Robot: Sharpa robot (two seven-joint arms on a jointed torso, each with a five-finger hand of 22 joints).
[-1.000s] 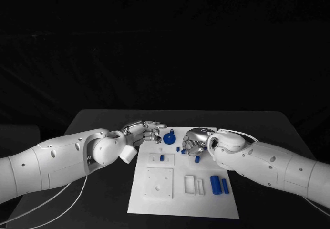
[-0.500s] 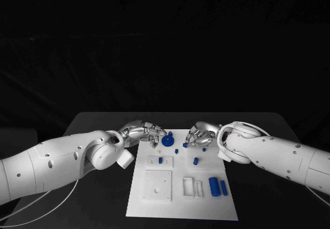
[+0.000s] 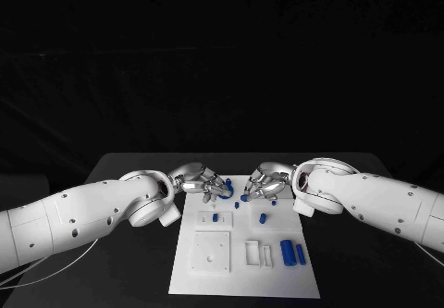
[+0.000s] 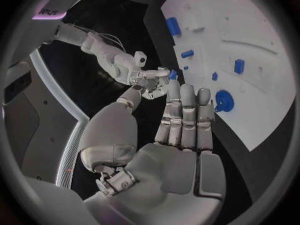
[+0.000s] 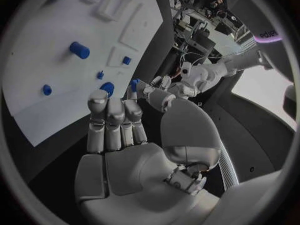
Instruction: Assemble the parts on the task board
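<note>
Robot hand on the left (image 3: 199, 183) and robot hand on the right (image 3: 262, 186) face each other over the far end of the task board (image 3: 236, 282), which lies in the middle of the desk (image 3: 138, 167). From the head camera, the round blue part (image 3: 226, 187) sits on the board just beside the left fingertips. A small blue piece (image 3: 246, 197) shows at the right fingertips. Two blue cylinders (image 3: 293, 251) lie side by side near the board's close end, well apart from both hands.

At the left wrist, the left robot hand (image 4: 181, 135) is released: its fingers stretch straight, side by side, with nothing in them. They reach toward the right robot hand, probably to take the small blue piece. Beyond them, the right robot hand (image 4: 149, 81) carries the small blue piece (image 4: 172, 75) at its tip.

At the right wrist, the right robot hand (image 5: 115, 135) appears to be grasping the small blue piece (image 5: 133, 83) between thumb and a finger, its other fingers straight. It hangs above the board close to the round blue part (image 5: 107, 88), likely so the piece can be passed to the left robot hand.
</note>
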